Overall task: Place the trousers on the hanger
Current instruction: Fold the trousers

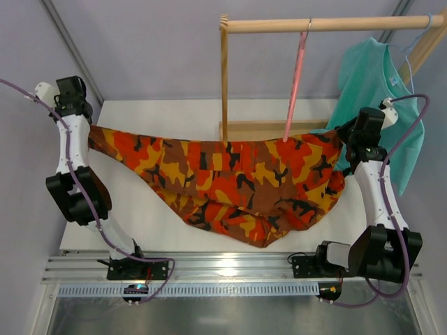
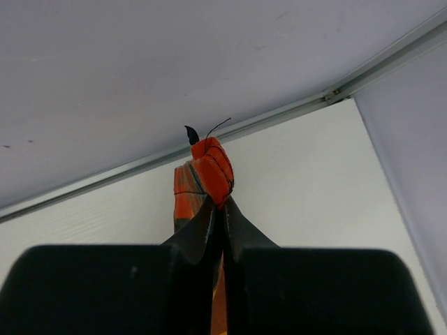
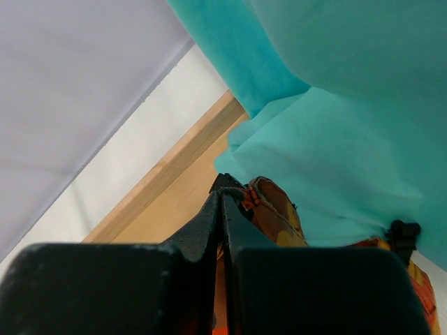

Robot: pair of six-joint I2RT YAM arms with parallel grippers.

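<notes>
The camouflage trousers (image 1: pixel 230 178) hang stretched between my two grippers above the white table, sagging in the middle. My left gripper (image 1: pixel 89 127) is shut on one end of the cloth; in the left wrist view a bunched orange edge (image 2: pixel 211 171) sticks out past the closed fingertips. My right gripper (image 1: pixel 343 132) is shut on the other end, with a folded hem (image 3: pixel 274 208) showing beside the closed fingers. The pink hanger (image 1: pixel 296 87) hangs by its metal hook from the wooden rail, its lower end reaching the trousers' top edge.
A wooden rack (image 1: pixel 225 77) with a top rail (image 1: pixel 328 24) stands at the back of the table. A teal T-shirt (image 1: pixel 374 91) on a light-blue hanger hangs at the right, close behind my right gripper, and also shows in the right wrist view (image 3: pixel 328 105).
</notes>
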